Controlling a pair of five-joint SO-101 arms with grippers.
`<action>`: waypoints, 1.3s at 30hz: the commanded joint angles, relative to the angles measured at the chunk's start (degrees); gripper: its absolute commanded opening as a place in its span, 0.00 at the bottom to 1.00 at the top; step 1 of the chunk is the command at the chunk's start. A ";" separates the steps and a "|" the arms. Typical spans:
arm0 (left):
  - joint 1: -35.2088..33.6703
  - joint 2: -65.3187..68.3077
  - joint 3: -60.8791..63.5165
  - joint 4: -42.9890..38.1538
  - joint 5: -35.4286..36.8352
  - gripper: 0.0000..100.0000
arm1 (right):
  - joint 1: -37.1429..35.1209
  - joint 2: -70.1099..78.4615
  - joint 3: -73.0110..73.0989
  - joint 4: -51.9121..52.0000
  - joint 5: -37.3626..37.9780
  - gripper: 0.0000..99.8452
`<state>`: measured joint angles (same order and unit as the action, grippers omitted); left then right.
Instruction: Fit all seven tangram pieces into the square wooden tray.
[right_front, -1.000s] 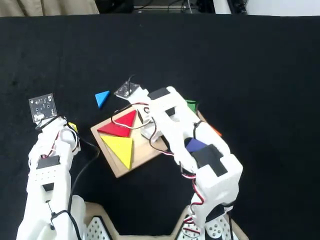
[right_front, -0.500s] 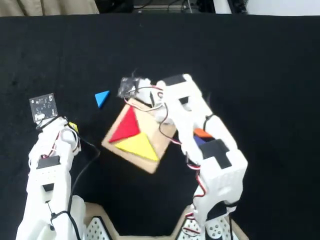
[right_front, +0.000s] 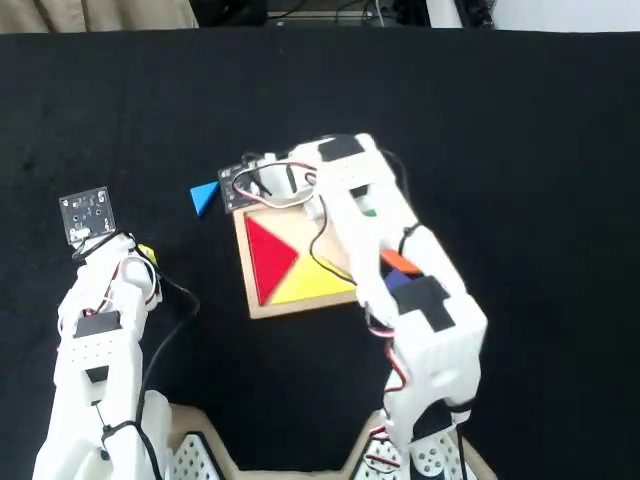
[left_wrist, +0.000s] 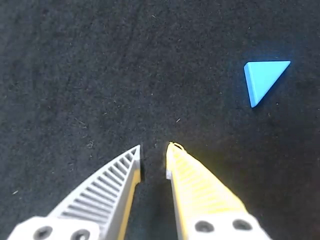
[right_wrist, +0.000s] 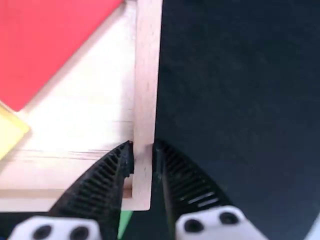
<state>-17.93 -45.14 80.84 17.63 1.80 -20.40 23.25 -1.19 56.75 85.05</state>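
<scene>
Right pincer (right_wrist: 142, 150) clamps wooden tray (right_wrist: 147, 75) rim; red triangle (right_front: 272, 258), yellow triangle (right_front: 318, 282) inside; left pincer (left_wrist: 153, 147) barely ajar

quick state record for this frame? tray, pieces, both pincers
tray: on black cloth, mostly unfilled
in tray: red triangle, yellow triangle, side by side
outside tray: blue triangle, on cloth near tray's far corner
right pincer: shut on tray rim
left pincer: slightly open, empty, over cloth near blue triangle
</scene>
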 joint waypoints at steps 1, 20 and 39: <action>0.75 -1.14 -0.31 -0.97 0.44 0.10 | -1.32 1.54 -4.53 -0.70 -2.29 0.01; 0.75 -1.14 -0.31 -1.05 0.44 0.10 | 0.09 4.70 -26.59 26.55 -21.10 0.13; 0.75 -1.14 -0.31 -1.05 0.35 0.10 | -0.53 4.62 3.82 14.68 -21.27 0.01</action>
<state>-17.93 -45.14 80.84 17.63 1.89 -18.73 28.53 0.66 73.80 64.75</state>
